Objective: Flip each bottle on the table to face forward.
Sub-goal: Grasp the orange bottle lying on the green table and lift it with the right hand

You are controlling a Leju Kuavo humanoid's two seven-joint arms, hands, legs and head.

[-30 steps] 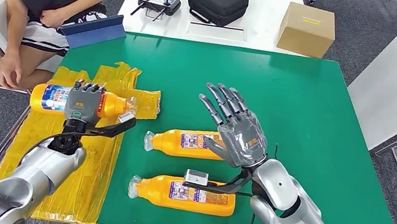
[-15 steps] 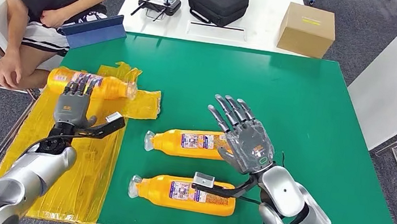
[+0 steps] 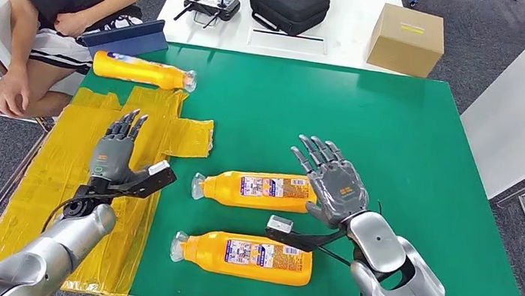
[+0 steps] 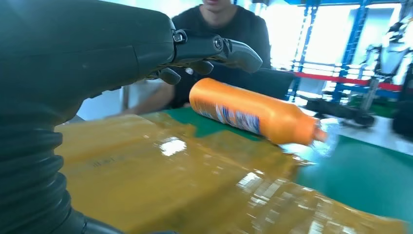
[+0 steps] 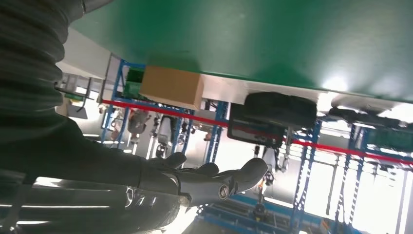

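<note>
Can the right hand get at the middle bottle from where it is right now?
Probably yes. The right hand is open, well above the base end of the middle bottle, which lies on the green table with nothing between them.

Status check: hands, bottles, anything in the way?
Left hand open over yellow sheet. Right hand open above middle bottle. Far bottle and near bottle lie flat. Nothing blocking.

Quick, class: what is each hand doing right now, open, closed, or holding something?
Left hand: open, holding nothing, fingers apart above the yellow sheet.
Right hand: open, fingers spread, holding nothing.
</note>
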